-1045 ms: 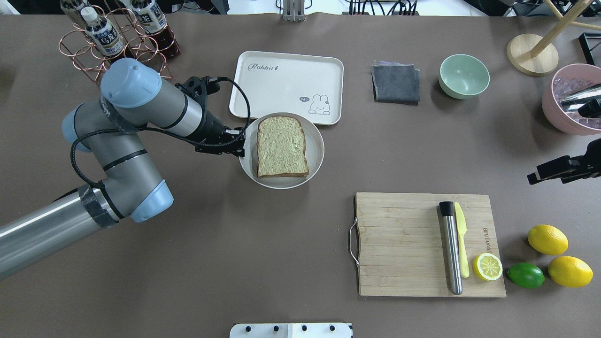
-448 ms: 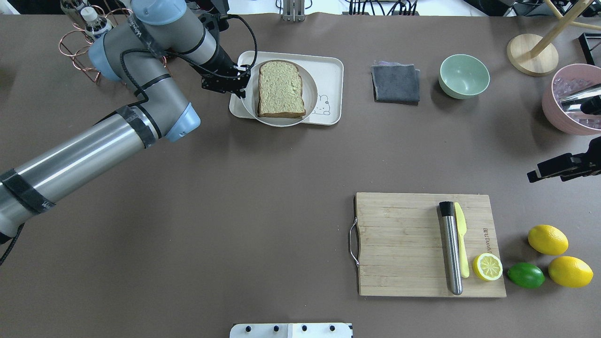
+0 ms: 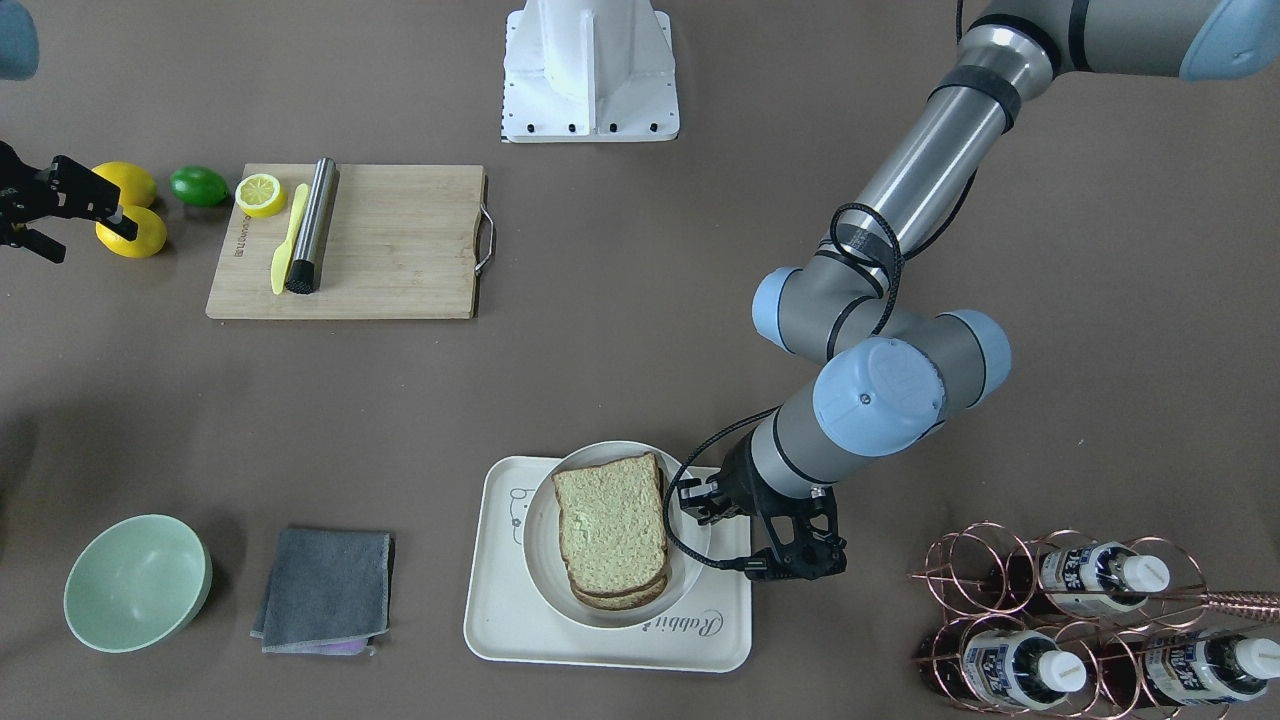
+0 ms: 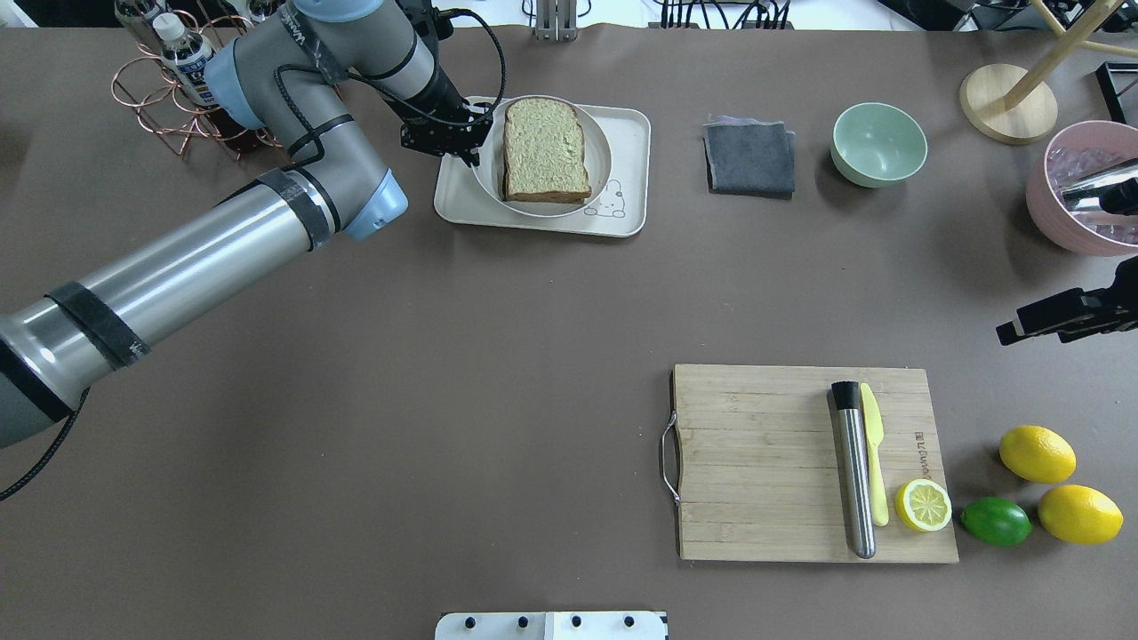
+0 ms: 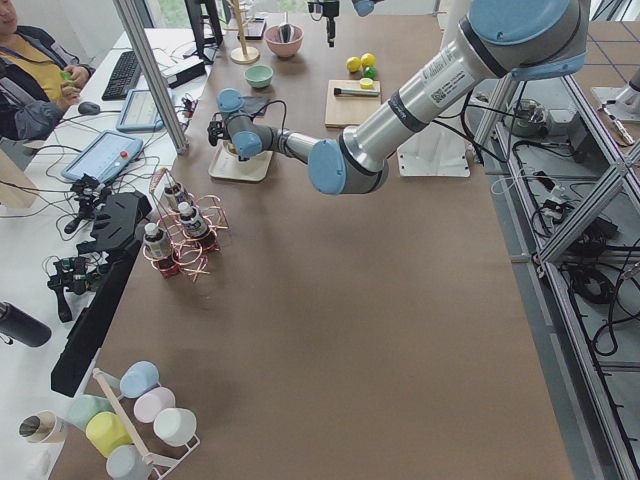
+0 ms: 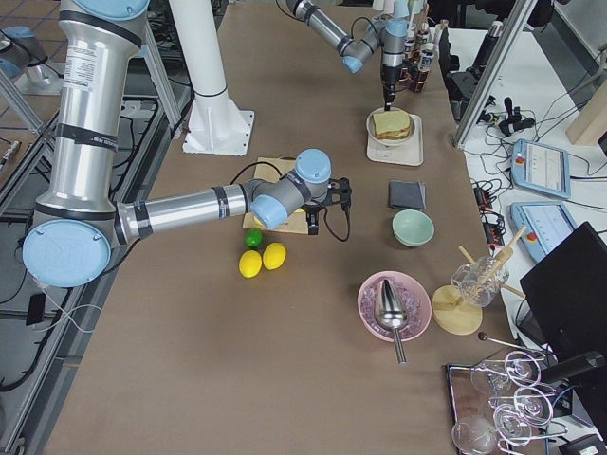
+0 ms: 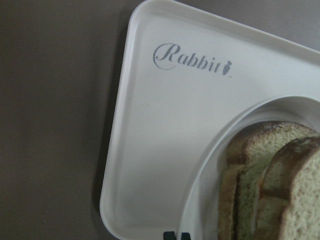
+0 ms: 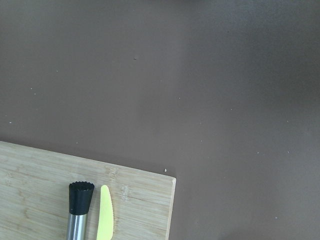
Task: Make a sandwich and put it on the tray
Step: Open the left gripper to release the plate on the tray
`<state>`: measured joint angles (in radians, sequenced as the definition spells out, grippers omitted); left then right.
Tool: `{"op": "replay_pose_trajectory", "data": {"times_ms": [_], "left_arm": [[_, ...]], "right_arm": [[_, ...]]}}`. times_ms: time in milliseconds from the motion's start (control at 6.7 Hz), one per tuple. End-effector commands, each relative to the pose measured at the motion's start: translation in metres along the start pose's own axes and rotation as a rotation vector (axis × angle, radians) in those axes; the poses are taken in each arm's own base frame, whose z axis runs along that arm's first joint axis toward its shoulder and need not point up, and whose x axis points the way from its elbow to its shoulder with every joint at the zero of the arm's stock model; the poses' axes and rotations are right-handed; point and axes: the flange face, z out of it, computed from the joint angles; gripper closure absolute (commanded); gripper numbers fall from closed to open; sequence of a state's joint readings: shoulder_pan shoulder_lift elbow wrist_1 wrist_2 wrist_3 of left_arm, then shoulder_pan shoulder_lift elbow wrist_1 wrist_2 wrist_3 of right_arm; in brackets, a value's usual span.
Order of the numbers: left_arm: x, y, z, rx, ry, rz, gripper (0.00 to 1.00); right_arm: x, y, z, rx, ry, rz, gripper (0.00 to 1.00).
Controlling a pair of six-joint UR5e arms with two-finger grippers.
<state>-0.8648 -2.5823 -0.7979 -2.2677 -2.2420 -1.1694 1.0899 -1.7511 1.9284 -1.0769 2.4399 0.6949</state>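
The sandwich (image 4: 545, 147), two brown-crusted bread slices stacked, lies on a round white plate (image 4: 484, 182). The egg does not show between the slices. The plate is over the cream tray (image 4: 625, 147) with the "Rabbit" script; I cannot tell whether it rests on it. My left gripper (image 4: 471, 147) is shut on the plate's left rim. From the front I see the sandwich (image 3: 610, 535), the plate (image 3: 540, 565), the tray (image 3: 500, 610) and the left gripper (image 3: 693, 510). The left wrist view shows the tray (image 7: 150, 150) and the sandwich (image 7: 270, 170). My right gripper (image 4: 1067, 318) hovers at the right edge; its open fingers show.
A copper wire rack with bottles (image 4: 191, 71) stands just left of the tray. A grey cloth (image 4: 749, 158) and a green bowl (image 4: 878, 144) lie to its right. A wooden cutting board (image 4: 765, 462) holds a muddler, a yellow knife and a lemon half.
My left arm has carried the plate with the sandwich from the table in front of the tray to over the tray. The right arm has not moved.
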Motion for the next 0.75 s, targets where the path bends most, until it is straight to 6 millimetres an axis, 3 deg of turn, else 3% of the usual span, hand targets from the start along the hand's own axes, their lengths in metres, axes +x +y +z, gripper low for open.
{"op": "replay_pose_trajectory", "data": {"times_ms": [0, 597], "left_arm": [[-0.0074, -0.0074, 0.0071, 0.006, 0.0, 0.005, 1.0], [-0.0068, -0.0076, 0.0113, 0.019, -0.003, 0.01, 1.0]], "right_arm": [[-0.0002, -0.0002, -0.0008, -0.001, -0.004, -0.001, 0.0], [0.0002, 0.0006, -0.0001, -0.005, -0.004, 0.001, 0.0]]}}
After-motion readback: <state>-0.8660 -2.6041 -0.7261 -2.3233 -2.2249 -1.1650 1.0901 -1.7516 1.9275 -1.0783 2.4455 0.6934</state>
